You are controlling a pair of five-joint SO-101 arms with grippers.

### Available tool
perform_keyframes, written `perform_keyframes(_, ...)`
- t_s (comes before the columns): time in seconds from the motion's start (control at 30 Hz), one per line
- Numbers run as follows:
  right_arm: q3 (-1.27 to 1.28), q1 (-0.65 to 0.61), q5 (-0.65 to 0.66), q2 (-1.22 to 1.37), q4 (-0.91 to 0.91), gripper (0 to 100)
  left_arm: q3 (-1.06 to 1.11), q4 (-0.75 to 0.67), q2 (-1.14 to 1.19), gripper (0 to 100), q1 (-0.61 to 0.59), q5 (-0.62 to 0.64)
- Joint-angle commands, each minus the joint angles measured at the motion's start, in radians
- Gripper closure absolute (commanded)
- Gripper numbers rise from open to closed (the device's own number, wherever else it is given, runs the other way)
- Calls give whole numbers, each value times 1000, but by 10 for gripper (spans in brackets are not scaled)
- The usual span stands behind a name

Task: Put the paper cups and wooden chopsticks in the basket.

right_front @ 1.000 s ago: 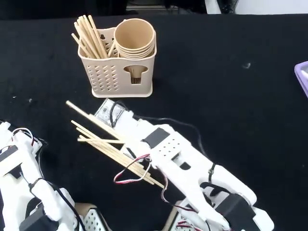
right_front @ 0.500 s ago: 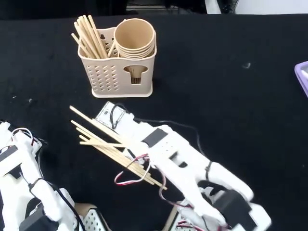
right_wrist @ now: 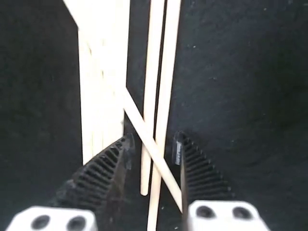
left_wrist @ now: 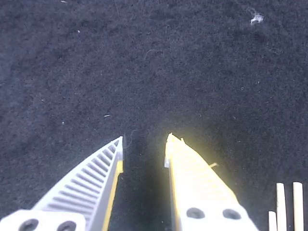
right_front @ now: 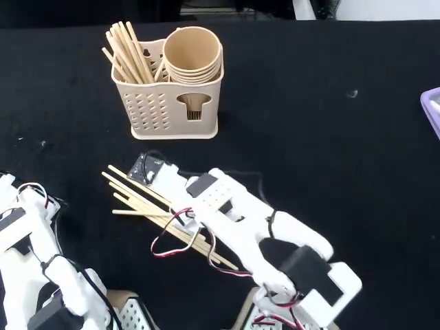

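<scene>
A beige perforated basket [right_front: 168, 103] stands at the back left with stacked paper cups [right_front: 193, 51] and a bunch of wooden chopsticks [right_front: 126, 51] inside. Several loose chopsticks [right_front: 141, 199] lie fanned on the black table in front of it. My right gripper [right_wrist: 151, 144] is open and points down over this bundle, its black fingers [right_wrist: 113, 163] straddling a few crossed chopsticks [right_wrist: 156, 96]. The right arm [right_front: 234, 213] stretches across the table's middle. My left gripper [left_wrist: 143, 142] is open above bare black cloth, and chopstick ends [left_wrist: 286, 207] show beside it.
The left arm [right_front: 34, 254] rests at the near left corner. A purple object [right_front: 432, 106] sits at the right edge. A small speck [right_front: 352, 93] lies on the cloth to the right of the basket.
The right arm has swung left and toward the back, bringing its gripper lower over the loose chopsticks. The bundle shifted slightly. The left arm stayed still.
</scene>
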Motion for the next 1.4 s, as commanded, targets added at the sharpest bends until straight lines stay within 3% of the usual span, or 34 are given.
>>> perform_keyframes(0.0, -10, 6, -40, -77, -38, 858, -54, -15, -20, 852, 1, 6)
perform_keyframes(0.17, 38, 37, -78, -64, -181, 858, -54, -15, -20, 852, 1, 6)
perform_keyframes(0.73, -25, 31, -77, 50, -181, 858, -54, -14, -20, 852, 1, 6)
perform_keyframes(0.9, -21, 29, 15, 48, -181, 994, -54, -14, -20, 852, 1, 6)
perform_keyframes(0.97, -25, 34, 32, 45, -160, 988, -54, -14, -20, 852, 1, 6)
perform_keyframes(1.37, 119, 38, 32, -211, -176, 988, -54, -15, -20, 852, 1, 6)
